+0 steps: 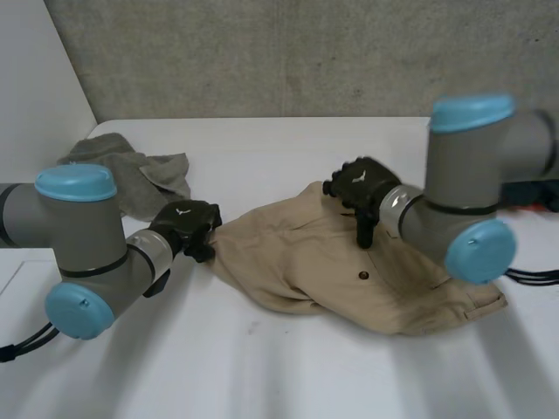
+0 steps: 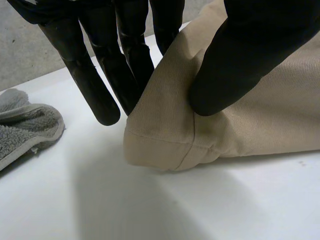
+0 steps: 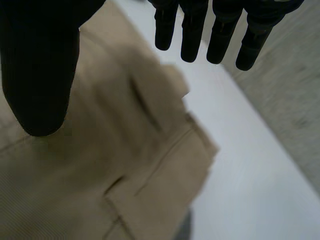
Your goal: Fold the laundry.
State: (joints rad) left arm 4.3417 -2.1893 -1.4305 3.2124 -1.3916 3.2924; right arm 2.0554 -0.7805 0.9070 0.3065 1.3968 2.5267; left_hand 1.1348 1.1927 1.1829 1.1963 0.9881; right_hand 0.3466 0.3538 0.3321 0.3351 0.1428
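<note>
White counter [image 1: 288, 375], grey concrete wall [image 1: 262, 52]. The left hand [image 1: 188, 223] pinches the shorts [image 1: 306, 262] at the hem between its fingers [image 2: 95, 85]; the right hand [image 1: 360, 185] hangs wide above them.

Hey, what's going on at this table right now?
A two-armed robot is folding laundry. Its left hand pinches a hemmed edge of the tan pants between thumb and fingers. The right hand is open over their far side. A grey towel lies crumpled on the table.
</note>
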